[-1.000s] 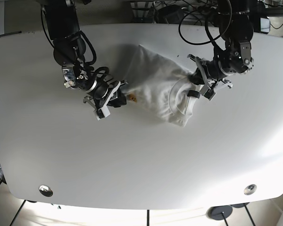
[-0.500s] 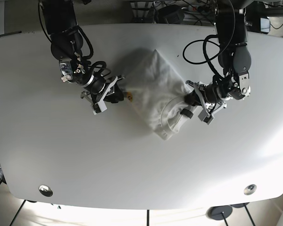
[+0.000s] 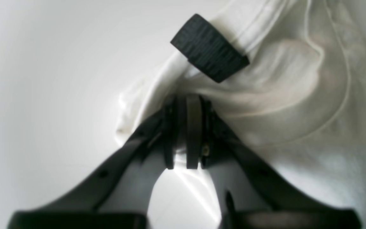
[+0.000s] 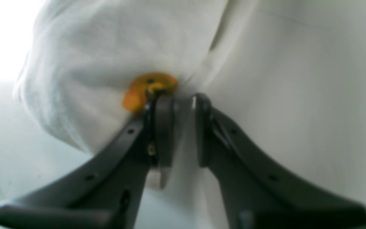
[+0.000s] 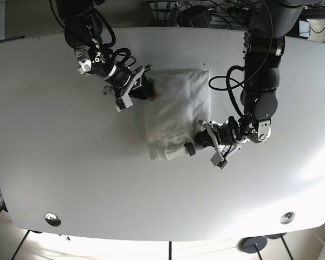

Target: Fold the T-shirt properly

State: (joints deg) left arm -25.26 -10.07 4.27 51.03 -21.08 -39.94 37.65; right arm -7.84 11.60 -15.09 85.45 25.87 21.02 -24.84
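white table (image 5: 70, 173), tiled floor below | left claw (image 3: 184, 105) clamped on shirt (image 5: 176, 111) edge | right claw (image 4: 176, 101) clamped on shirt corner

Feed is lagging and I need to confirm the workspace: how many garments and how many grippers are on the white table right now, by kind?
White cotton T-shirt, folded into a rectangle: 1
Black grippers, the left gripper and the right gripper, each clamped on the shirt's edge: 2
Total: 3
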